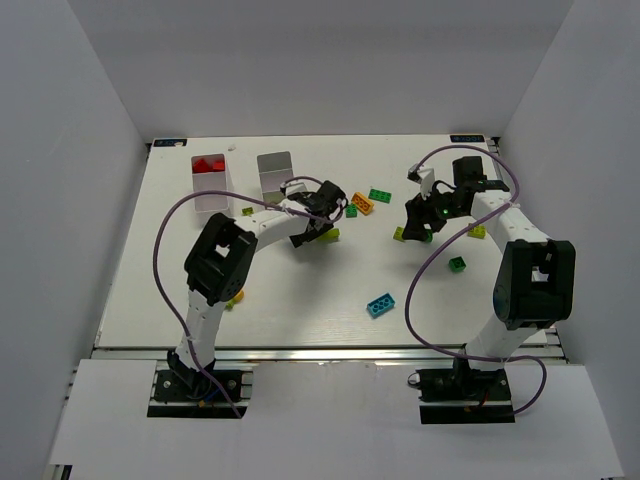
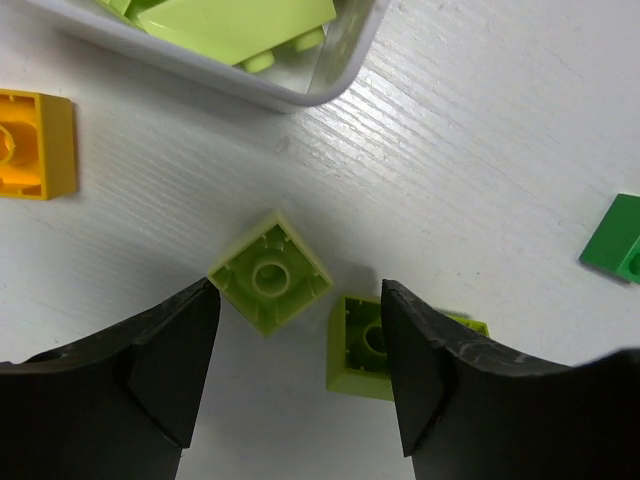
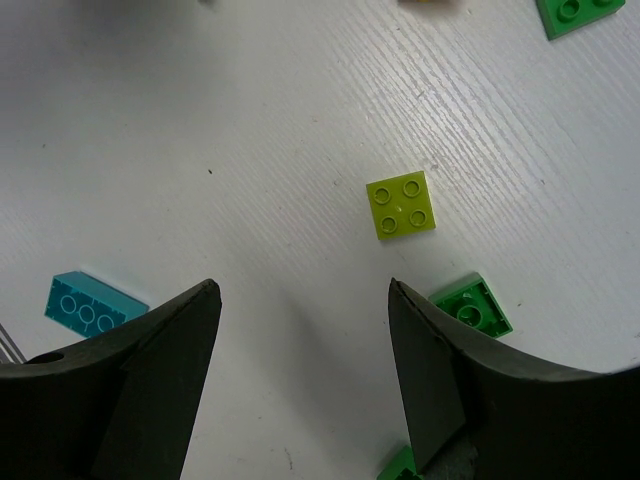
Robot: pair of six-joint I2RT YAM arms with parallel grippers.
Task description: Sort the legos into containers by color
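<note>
My left gripper [image 2: 295, 300] is open and empty, low over two upside-down lime-yellow bricks. One brick [image 2: 270, 278] lies between the fingertips, the other [image 2: 365, 345] is half hidden by the right finger. In the top view this gripper [image 1: 325, 222] sits just right of a white tray [image 1: 270, 188]. That tray's corner [image 2: 345, 60] holds lime bricks [image 2: 240, 20]. A second white tray [image 1: 213, 202] holds red bricks [image 1: 208, 165]. My right gripper [image 3: 302, 295] is open and empty above bare table, with a lime brick [image 3: 401, 207] ahead of it. It also shows in the top view [image 1: 415, 225].
An orange brick [image 2: 30, 145] and a green brick [image 2: 615, 240] lie beside the left gripper. Near the right gripper are a cyan brick [image 3: 90, 305] and green bricks [image 3: 473, 305], [image 3: 580, 15]. The top view shows the cyan brick [image 1: 380, 304] mid-table. White walls surround the table.
</note>
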